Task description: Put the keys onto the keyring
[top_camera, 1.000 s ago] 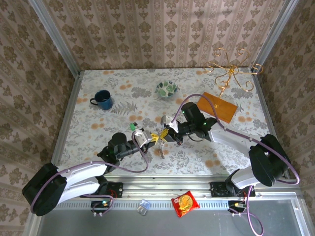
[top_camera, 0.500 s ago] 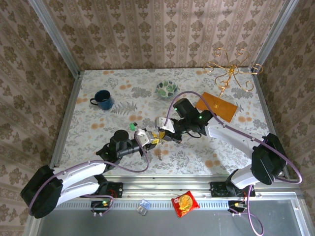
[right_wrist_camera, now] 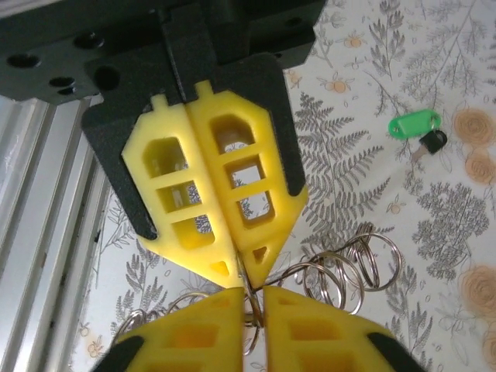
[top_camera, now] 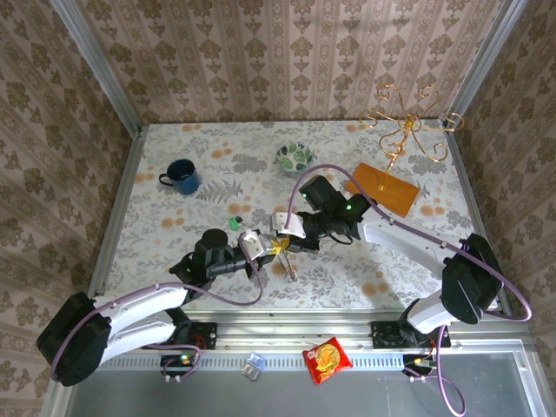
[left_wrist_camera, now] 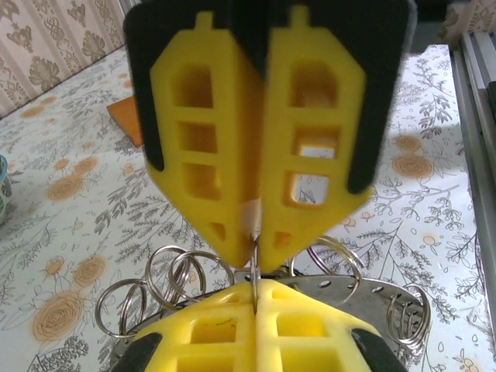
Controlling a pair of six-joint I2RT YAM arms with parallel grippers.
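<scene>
My left gripper (top_camera: 263, 246) and right gripper (top_camera: 284, 231) meet tip to tip above the table's middle front. The left one pinches one thin metal keyring (left_wrist_camera: 254, 267) standing edge-on between the yellow pads. In the left wrist view my left gripper (left_wrist_camera: 255, 293) is shut on it. In the right wrist view my right gripper (right_wrist_camera: 252, 301) is opening around the same keyring (right_wrist_camera: 249, 306) with a narrow gap. Several more steel loops (right_wrist_camera: 345, 271) hang from it, and a metal bunch (top_camera: 290, 266) trails below. The keys with the green head piece (top_camera: 234, 223) lie on the table, apart from both grippers (right_wrist_camera: 415, 125).
A blue mug (top_camera: 181, 176) stands back left, a patterned bowl (top_camera: 295, 157) back centre. An orange board (top_camera: 383, 189) carries a gold wire stand (top_camera: 404, 129) at the back right. A flat metal plate with holes (left_wrist_camera: 438, 301) lies under the loops. A red snack packet (top_camera: 327, 359) lies beyond the front rail.
My right gripper has turned and begun to open at the left gripper's tips. The left arm pulled back slightly. The hanging metal bunch shifted a little right.
</scene>
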